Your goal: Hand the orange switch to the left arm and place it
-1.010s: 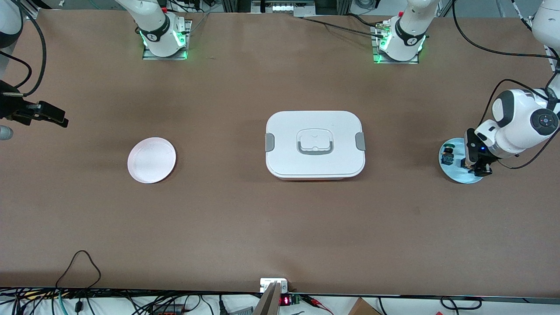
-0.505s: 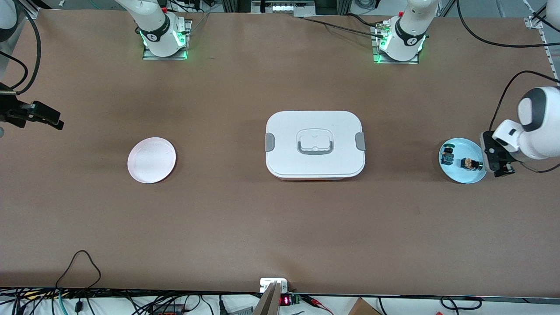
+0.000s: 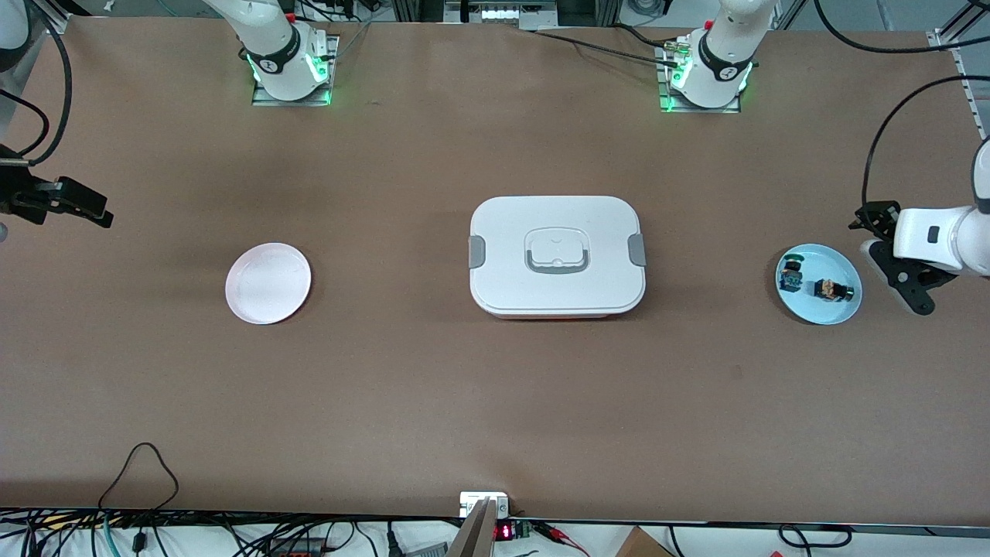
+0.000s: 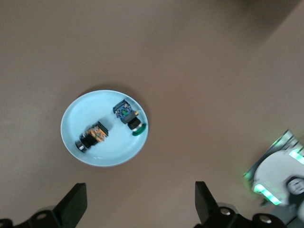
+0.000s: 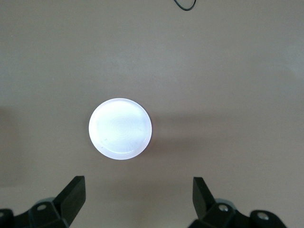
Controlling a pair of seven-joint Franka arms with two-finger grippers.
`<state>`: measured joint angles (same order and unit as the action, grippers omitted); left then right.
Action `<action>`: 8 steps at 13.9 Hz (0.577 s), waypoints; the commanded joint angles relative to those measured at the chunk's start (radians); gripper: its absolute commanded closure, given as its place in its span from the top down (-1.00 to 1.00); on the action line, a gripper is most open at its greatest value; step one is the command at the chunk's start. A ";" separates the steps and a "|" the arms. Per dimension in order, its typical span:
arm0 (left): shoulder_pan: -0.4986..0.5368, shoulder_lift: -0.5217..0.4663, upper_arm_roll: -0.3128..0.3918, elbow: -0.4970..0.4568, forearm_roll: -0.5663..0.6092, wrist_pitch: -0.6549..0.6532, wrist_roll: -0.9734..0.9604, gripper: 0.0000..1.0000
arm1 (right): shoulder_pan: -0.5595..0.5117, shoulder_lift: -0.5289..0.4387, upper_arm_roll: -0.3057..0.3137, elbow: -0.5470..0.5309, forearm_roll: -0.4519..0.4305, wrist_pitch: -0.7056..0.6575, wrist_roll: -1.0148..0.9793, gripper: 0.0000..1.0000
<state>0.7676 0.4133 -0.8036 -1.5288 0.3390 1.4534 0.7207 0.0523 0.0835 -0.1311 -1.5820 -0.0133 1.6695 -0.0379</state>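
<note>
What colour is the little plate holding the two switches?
Pale blue plate; the left wrist view shows it best.

Both end effectors (image 4: 137, 206) (image 5: 137, 202) open, aloft.

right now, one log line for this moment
left gripper: open, beside blue plate | orange switch: on plate | right gripper: open, waiting | box: mid-table

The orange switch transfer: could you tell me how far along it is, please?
It is done: the orange switch lies on the blue plate beside the green switch. Nothing is in hand; the left gripper and right gripper are open. No step remains.
</note>
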 commanded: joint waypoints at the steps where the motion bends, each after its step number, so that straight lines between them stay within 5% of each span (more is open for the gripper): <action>1: -0.005 0.018 -0.066 0.103 -0.003 -0.088 -0.199 1.00 | -0.002 -0.010 -0.004 0.010 0.013 -0.020 -0.019 1.00; 3: -0.081 -0.005 -0.054 0.131 -0.003 -0.099 -0.227 1.00 | -0.002 -0.011 -0.002 0.010 0.012 -0.023 -0.019 1.00; 8: -0.454 -0.191 0.398 0.116 -0.231 -0.039 -0.582 1.00 | 0.000 -0.011 -0.001 0.010 0.013 -0.024 -0.019 1.00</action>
<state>0.4369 0.3009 -0.5739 -1.3900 0.1899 1.3952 0.2480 0.0523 0.0816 -0.1315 -1.5815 -0.0132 1.6645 -0.0420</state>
